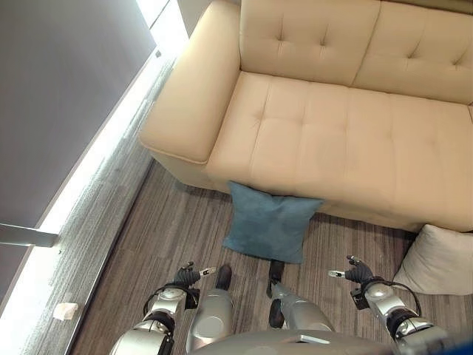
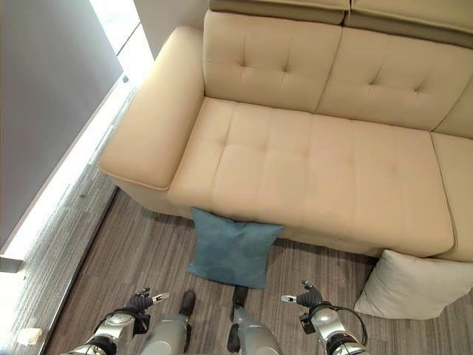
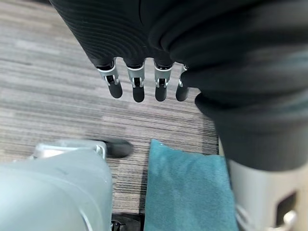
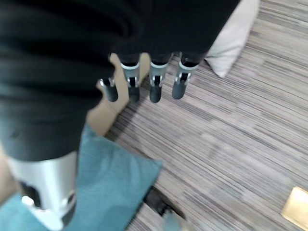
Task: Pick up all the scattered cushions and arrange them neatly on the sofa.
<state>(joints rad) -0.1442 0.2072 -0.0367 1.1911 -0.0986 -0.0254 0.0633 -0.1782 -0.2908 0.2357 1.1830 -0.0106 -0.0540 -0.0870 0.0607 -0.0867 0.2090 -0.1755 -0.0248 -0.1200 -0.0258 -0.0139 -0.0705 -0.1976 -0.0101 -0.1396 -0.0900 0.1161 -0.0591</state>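
**A:** While both arms hang low in front of the sofa point(image 1: 347, 140), where do the cushions stand?

**B:** Both are on the floor point(image 1: 162, 237), none on the seat. The blue cushion point(image 1: 267, 222) leans against the sofa's front edge, right ahead. The cream cushion point(image 2: 414, 285) sits off to the robot's right, also touching the sofa base.

**A:** And the hands?

**B:** The left robot hand point(image 3: 139, 84) has its fingers straight and relaxed, side by side, holding nothing; it hovers above the floor just short of the blue cushion. The right robot hand point(image 4: 149, 84) is the same: fingers extended, empty, over bare floor between the two cushions.

**A:** So nothing is started. What worries you?

**B:** I'd say the blue cushion is soft and propped at a slant. A one-sided pinch at a corner would probably let it fold and slip out. A push against its face could also shove it flat under the sofa's edge.

**A:** Anything else?

**B:** The robot must bend low to reach it, and its feet stand just beside the cushion's near edge. Stepping forward could pin the fabric. The cream cushion is well to the side, so reaching it without turning looks like a stretch.
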